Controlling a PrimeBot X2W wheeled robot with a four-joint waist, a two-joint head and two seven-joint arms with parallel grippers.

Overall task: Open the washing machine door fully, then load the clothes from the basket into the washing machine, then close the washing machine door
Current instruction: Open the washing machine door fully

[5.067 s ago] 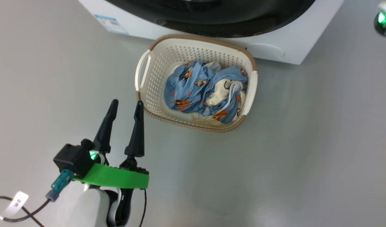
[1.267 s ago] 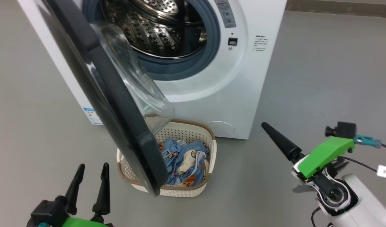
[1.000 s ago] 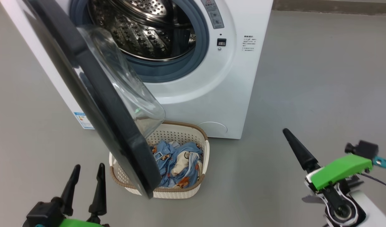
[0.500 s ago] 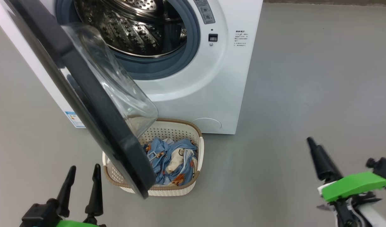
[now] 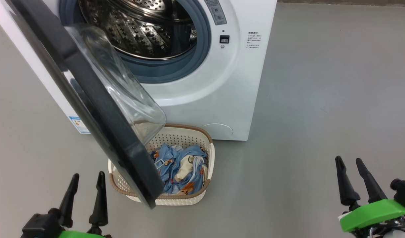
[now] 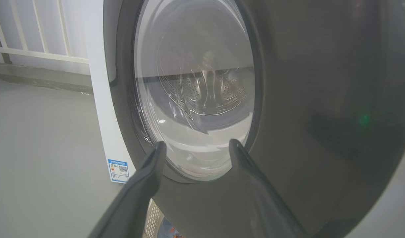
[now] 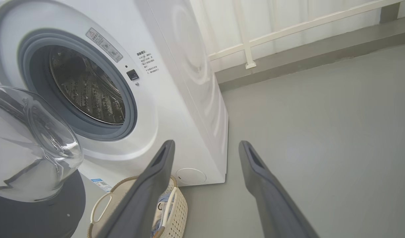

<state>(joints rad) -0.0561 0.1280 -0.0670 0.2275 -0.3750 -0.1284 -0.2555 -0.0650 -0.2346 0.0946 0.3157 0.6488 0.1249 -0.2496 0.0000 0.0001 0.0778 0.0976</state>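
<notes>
The washing machine [image 5: 222, 86] stands at the top of the head view with its steel drum [image 5: 139, 29] in sight. The washing machine door [image 5: 100, 109] hangs partly swung out, and its lower edge covers the left part of the basket [image 5: 207, 158] on the floor. The clothes [image 5: 181, 165] lie bundled in the basket. My left gripper [image 5: 89, 177] is open, low at the left, facing the door's outer side [image 6: 321, 99]. My right gripper [image 5: 348, 160] is open at the lower right, well away from the basket. The right wrist view looks past the basket [image 7: 180, 211] to the drum [image 7: 86, 89].
Grey floor [image 5: 321, 99] stretches wide to the machine's right. A blue label sticker [image 5: 77, 124] and a round white flap [image 5: 218, 129] sit low on the machine. Behind it runs a raised kerb [image 7: 304, 56] with a white railing [image 7: 288, 28].
The right gripper has dropped towards the lower right and turned, so both of its fingers now point up. The left gripper, door and basket stay as they were.
</notes>
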